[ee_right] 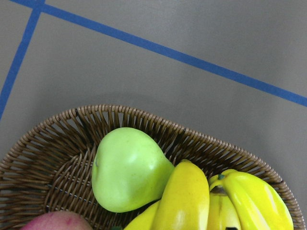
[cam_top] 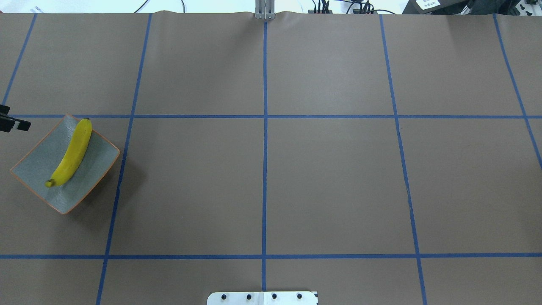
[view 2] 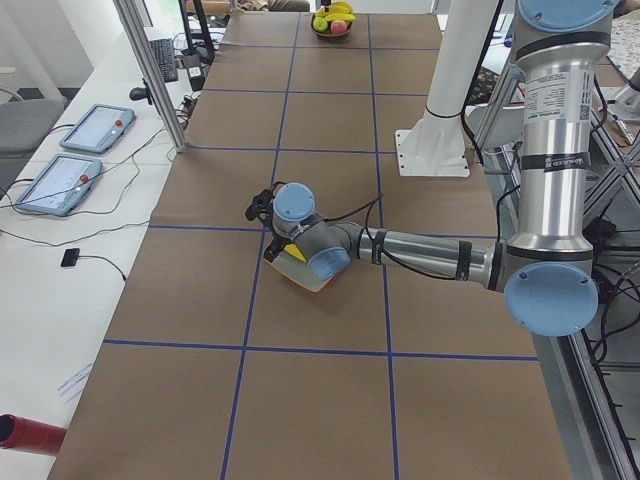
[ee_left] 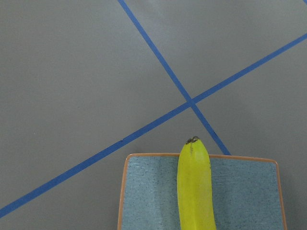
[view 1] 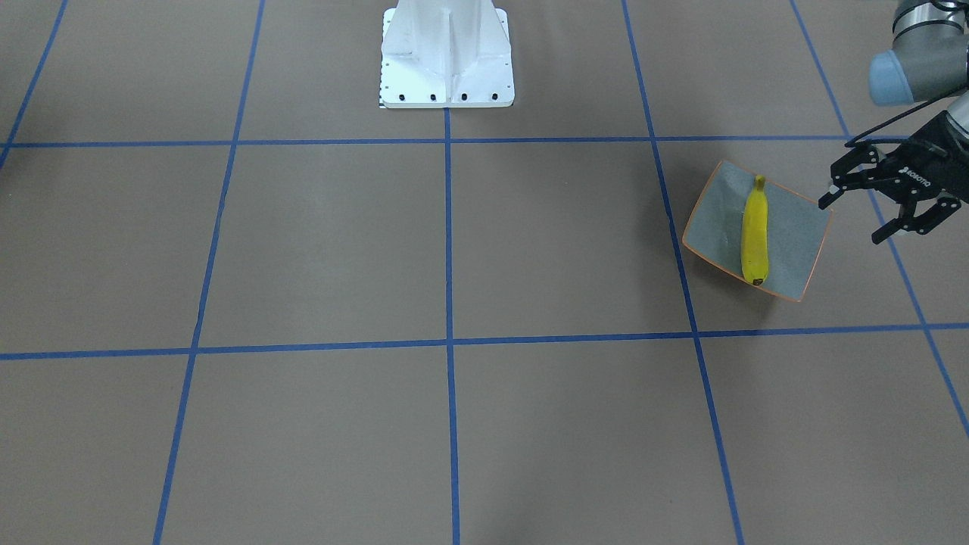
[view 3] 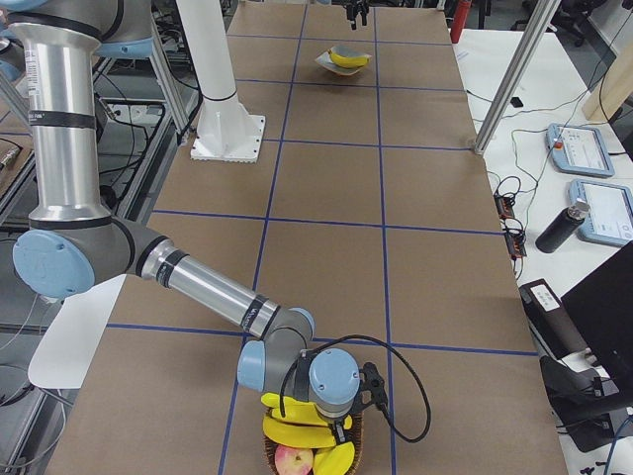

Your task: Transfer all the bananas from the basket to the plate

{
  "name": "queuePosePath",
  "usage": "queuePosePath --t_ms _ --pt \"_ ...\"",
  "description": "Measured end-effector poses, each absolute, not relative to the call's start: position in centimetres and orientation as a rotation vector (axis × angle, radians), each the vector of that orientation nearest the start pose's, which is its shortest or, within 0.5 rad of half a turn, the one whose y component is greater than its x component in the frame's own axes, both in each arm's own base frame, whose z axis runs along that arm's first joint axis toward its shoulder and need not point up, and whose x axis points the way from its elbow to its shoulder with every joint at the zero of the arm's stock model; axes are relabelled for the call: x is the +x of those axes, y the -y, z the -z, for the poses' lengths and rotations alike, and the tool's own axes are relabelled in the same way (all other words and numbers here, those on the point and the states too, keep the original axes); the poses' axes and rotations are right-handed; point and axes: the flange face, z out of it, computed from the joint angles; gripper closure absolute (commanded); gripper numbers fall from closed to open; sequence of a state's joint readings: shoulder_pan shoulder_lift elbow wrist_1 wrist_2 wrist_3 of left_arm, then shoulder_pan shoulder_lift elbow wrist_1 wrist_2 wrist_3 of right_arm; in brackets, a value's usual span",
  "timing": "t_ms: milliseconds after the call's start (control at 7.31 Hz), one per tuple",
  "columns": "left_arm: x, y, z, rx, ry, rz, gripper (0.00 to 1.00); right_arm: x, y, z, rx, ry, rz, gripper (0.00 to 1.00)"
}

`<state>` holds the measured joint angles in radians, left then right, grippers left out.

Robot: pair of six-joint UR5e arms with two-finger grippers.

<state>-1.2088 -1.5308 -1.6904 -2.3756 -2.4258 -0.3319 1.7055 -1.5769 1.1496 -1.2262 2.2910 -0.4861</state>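
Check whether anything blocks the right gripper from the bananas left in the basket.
Nothing visible covers the bananas in the wicker basket; the right wrist view looks down on them uncovered. A green pear lies alongside, apparently touching one banana, and a reddish fruit sits at the frame's edge; neither is on top.

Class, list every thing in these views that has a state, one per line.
plate, holds one banana lying flat.
basket, holds more bananas and a green pear.
left end effector, open, empty, near the plate's edge.
right end effector, over the basket; partly open; closing or not unclear.
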Motion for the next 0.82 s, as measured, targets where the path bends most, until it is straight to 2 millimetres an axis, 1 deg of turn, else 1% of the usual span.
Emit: queuePosePath --t_ms 137,274,410,684,821 --pt "11.8 47.7 -52.0 0.509 -1.032 -0.404 0.00 12.7 43.2 -83.5 0.138 0.702 0.308 0.33" --pt "11.8 47.7 -52.0 0.510 -1.032 -0.405 0.00 12.7 43.0 -83.7 0.132 0.694 0.308 0.52" --pt "11.8 47.7 -52.0 0.510 -1.032 -0.405 0.00 12.6 43.0 -83.8 0.129 0.691 0.308 0.66" --pt "11.8 47.7 -52.0 0.511 -1.031 -0.407 0.00 11.9 43.2 -83.8 0.121 0.691 0.320 0.65" --pt "11.8 47.6 -52.1 0.513 -1.030 -0.411 0.00 11.6 43.3 -83.7 0.120 0.691 0.327 0.69"
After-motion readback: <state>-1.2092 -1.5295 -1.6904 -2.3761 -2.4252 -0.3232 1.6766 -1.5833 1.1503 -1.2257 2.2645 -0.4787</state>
